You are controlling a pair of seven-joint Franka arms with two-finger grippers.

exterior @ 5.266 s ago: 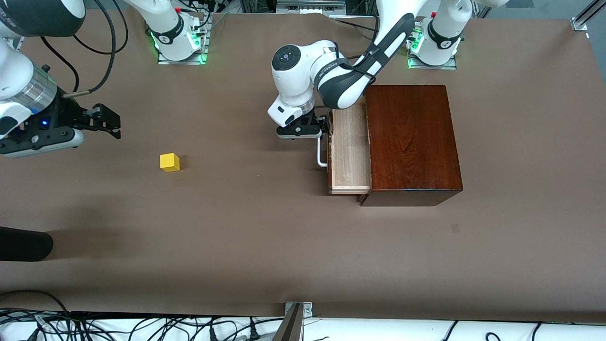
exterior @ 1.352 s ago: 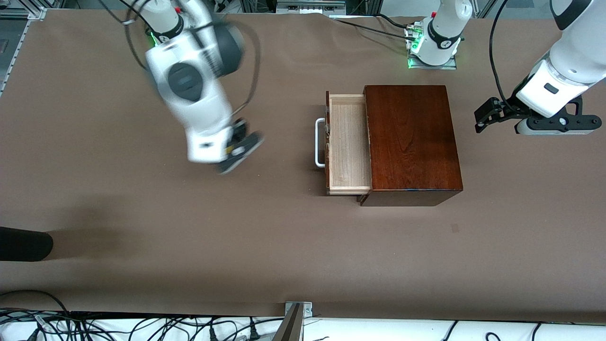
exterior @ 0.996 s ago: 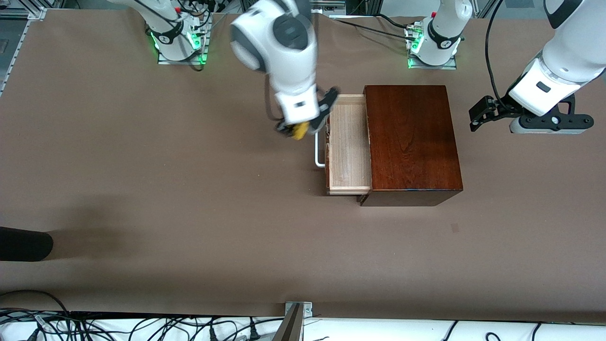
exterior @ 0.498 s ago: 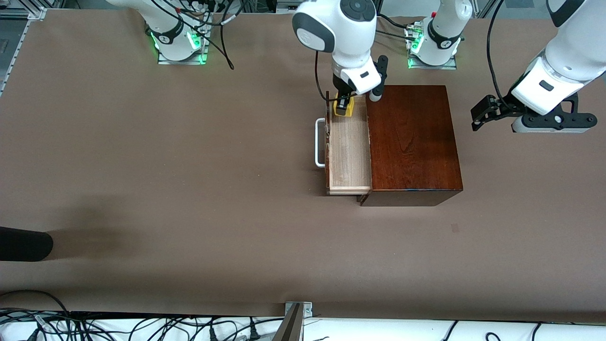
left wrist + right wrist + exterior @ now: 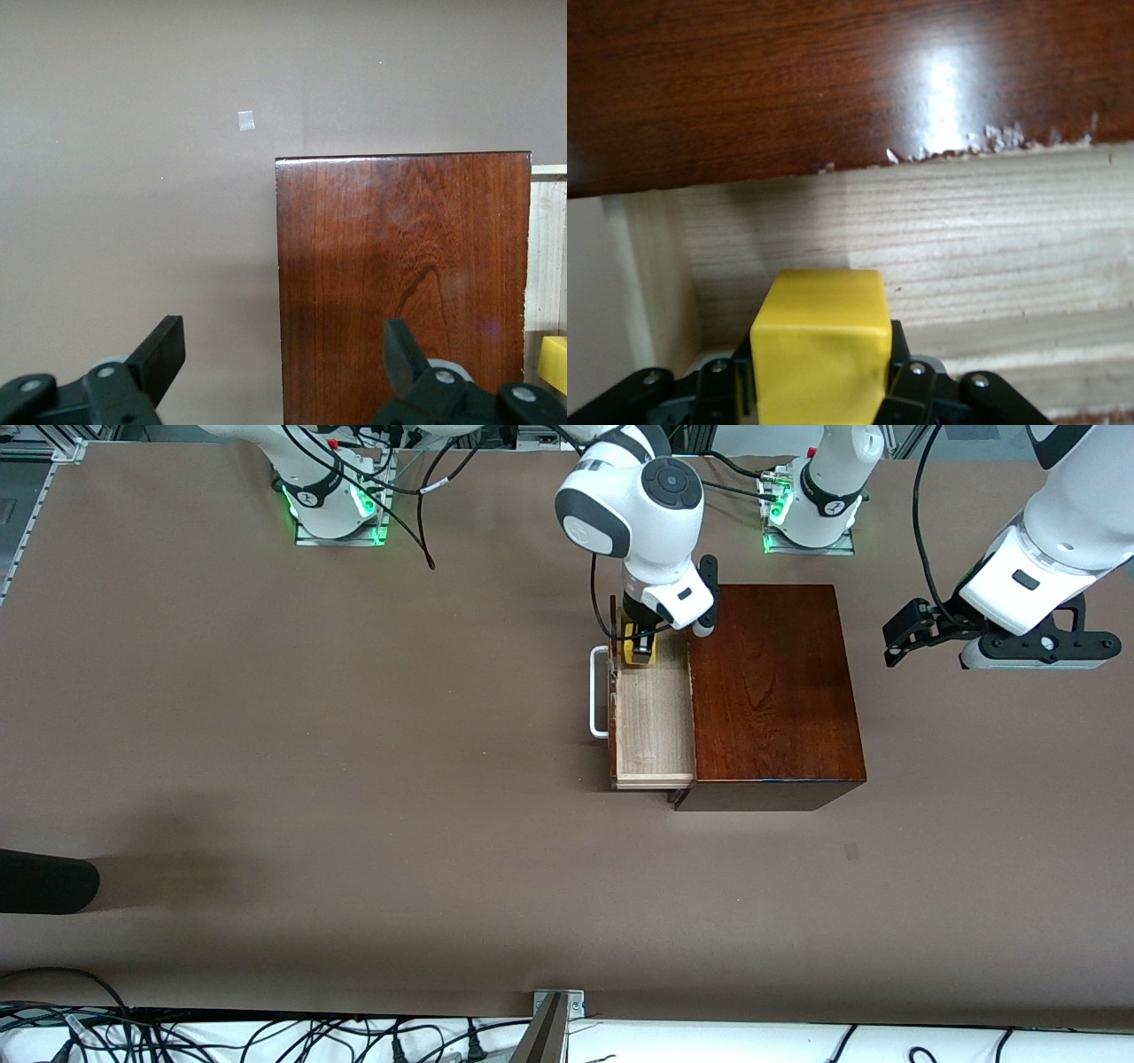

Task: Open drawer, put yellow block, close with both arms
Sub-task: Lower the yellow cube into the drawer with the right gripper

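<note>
Right gripper [image 5: 640, 642] clamping yellow block [image 5: 638, 652] over drawer [image 5: 654, 717]

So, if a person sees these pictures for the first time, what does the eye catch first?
Probably the yellow block, held in the shut right gripper over the open drawer, at its end farthest from the front camera. Next comes the glossy dark wooden box that the drawer slides out of. The left gripper hangs open over the table toward the left arm's end.
</note>
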